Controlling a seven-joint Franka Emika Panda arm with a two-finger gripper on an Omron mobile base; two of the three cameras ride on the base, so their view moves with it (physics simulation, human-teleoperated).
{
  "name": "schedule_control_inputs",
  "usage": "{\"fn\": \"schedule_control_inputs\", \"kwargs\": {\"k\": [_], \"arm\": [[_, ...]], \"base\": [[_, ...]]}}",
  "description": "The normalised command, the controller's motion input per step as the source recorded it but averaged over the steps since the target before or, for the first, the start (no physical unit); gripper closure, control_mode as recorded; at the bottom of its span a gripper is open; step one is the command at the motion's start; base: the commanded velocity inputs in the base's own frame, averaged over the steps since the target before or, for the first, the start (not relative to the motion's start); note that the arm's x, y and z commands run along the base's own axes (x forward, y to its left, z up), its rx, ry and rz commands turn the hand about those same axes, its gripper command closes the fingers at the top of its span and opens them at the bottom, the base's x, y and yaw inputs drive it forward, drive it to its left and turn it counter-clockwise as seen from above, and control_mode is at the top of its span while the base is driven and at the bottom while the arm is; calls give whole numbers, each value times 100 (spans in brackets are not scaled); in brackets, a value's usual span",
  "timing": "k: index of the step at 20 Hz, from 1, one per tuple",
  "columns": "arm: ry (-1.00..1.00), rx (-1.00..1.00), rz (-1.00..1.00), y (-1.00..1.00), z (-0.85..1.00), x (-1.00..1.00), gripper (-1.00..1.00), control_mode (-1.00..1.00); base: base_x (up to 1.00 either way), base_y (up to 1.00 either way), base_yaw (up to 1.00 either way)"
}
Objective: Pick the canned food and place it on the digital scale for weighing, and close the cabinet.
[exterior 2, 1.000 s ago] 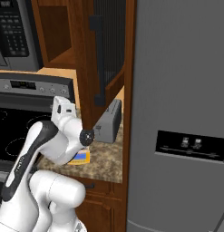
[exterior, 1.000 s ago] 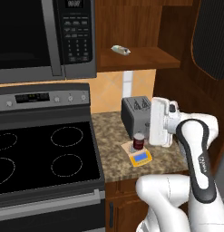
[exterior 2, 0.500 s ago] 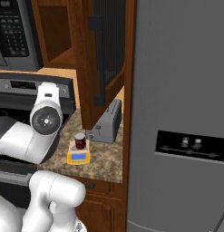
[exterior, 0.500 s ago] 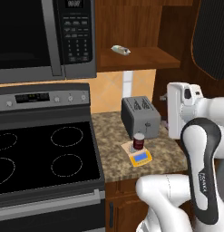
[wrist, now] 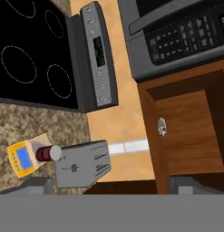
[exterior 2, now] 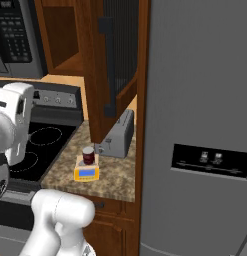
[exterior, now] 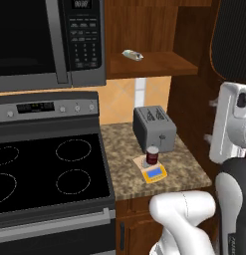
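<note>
We see the canned food [exterior: 152, 155] upright on the digital scale [exterior: 154, 171], front of the worktop [exterior: 189, 169], by the toaster [exterior: 153, 127]. Our jaws sit well clear above, nothing between; opening unclear. Cabinet [exterior 2: 115, 65] door open.

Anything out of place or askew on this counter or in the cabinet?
Nothing spilled or tipped. The canned food stands upright on the digital scale beside the toaster. The cabinet door hangs open, with a small wrapped item on its shelf.

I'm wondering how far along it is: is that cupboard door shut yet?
No. In the right base view the cabinet door swings wide open, while the canned food already stands on the digital scale.
</note>
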Motion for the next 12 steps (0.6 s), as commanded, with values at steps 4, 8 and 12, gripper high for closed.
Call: {"fn": "schedule_control_inputs", "kwargs": {"k": [4, 8, 12], "arm": [[-56, -7, -8, -67, 0, -63, -100, -100], [-53, -4, 0, -93, -18, -4, -100, -100], [-53, -10, 0, -61, -21, -25, -100, -100]], "base": [[0, 0, 0], [0, 0, 0], [0, 0, 0]]}}
